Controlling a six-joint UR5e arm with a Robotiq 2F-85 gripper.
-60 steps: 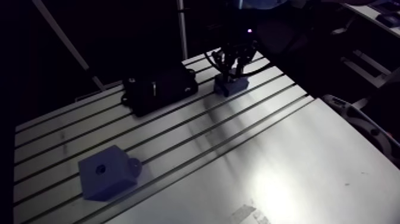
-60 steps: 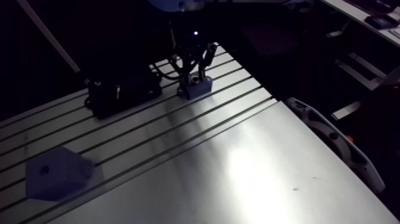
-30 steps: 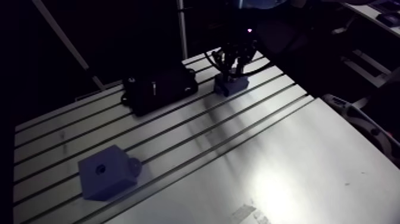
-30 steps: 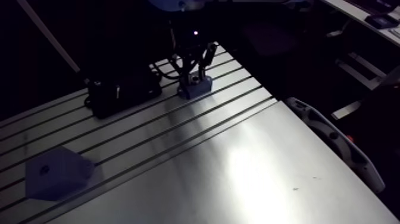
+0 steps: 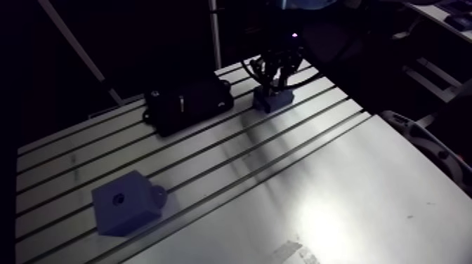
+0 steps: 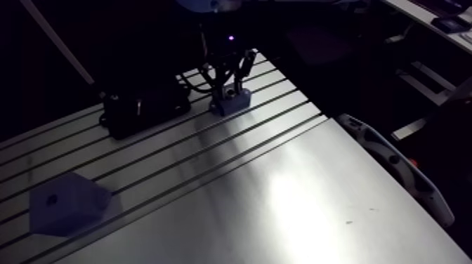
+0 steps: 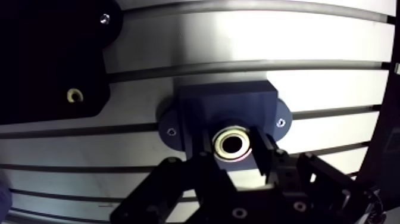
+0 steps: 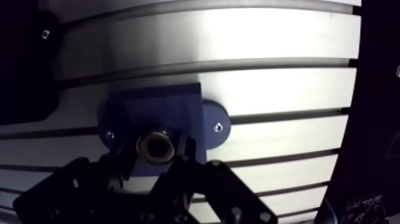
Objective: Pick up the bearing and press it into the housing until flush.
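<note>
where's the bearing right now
In the wrist view, the bearing is gripped by the claw at the bore of the blue housing, which sits next to the black box.

The bearing (image 7: 231, 145) sits in housing (image 7: 226, 104).

The arm view is dim, the room near black, with one soft glare patch on the worktop (image 5: 316, 210). The wrist view burns white on the worktop, its slots bowed — the housing (image 7: 226, 104) sinks into shadow, only the bearing (image 7: 233, 145) glinting.
</note>
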